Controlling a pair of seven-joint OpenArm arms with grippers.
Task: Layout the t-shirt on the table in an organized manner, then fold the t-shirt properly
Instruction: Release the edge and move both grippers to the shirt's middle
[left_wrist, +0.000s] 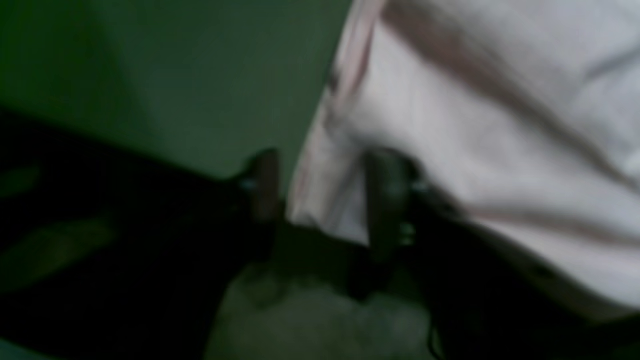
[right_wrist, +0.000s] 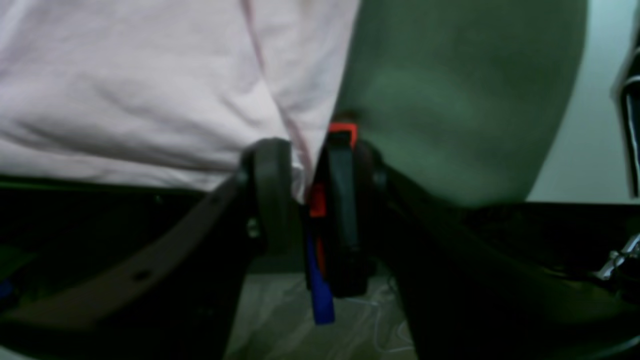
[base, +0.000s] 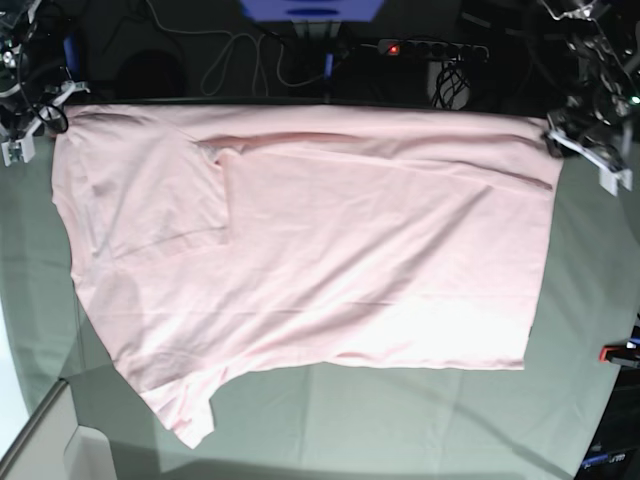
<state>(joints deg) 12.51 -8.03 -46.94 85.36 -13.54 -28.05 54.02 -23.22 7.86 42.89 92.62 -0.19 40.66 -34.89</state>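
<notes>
The pale pink t-shirt (base: 320, 250) lies spread on the grey-green table (base: 400, 420), plain side up, one sleeve folded over at upper left. My left gripper (base: 572, 135) stands at the shirt's far right corner. In the left wrist view its fingers (left_wrist: 385, 200) are well apart, and the shirt's (left_wrist: 475, 125) corner hangs loose between them over the table (left_wrist: 200, 75). My right gripper (base: 45, 115) is at the far left corner. In the right wrist view it (right_wrist: 307, 200) stands parted, with the shirt's (right_wrist: 125, 90) hem in the gap.
A red clamp (right_wrist: 342, 131) sits on the table edge right behind the right gripper, a blue strip (right_wrist: 320, 295) below it. Another red clamp (base: 620, 352) is at the right edge. A power strip (base: 430, 47) and cables (base: 250, 60) lie beyond the far edge.
</notes>
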